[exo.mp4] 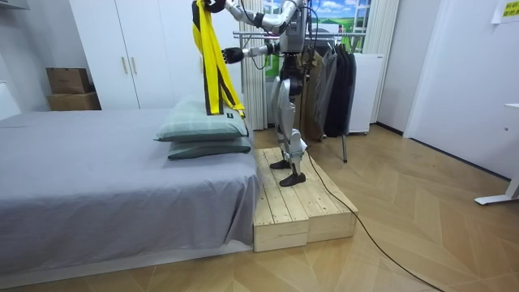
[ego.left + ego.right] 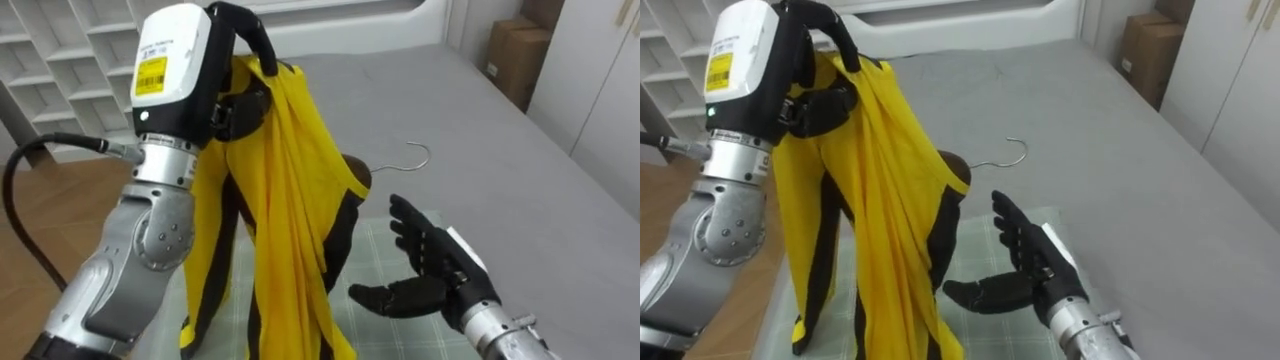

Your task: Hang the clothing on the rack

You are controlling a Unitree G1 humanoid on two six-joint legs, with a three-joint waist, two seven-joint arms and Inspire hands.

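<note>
A yellow garment with black stripes [image 2: 285, 200] hangs from my raised left hand [image 2: 245, 30], whose dark fingers curl over its top edge. The cloth drops down to a green checked pillow [image 2: 400, 235]. Behind the cloth, a brown hanger [image 2: 358, 178] with a metal hook [image 2: 415, 155] peeks out; whether it sits inside the garment I cannot tell. My right hand [image 2: 430, 265] is open, palm towards the cloth, just right of its lower part and apart from it. In the room view I stand on a wooden platform [image 1: 296, 207] by the bed, garment [image 1: 209, 57] held high.
The grey bed [image 2: 500, 170] spreads out ahead, with stacked pillows [image 1: 203, 134] at its near end. Cardboard boxes [image 2: 520, 55] stand at the far right and white shelves [image 2: 60, 60] at the left. A rack of dark clothes [image 1: 332, 81] is behind me.
</note>
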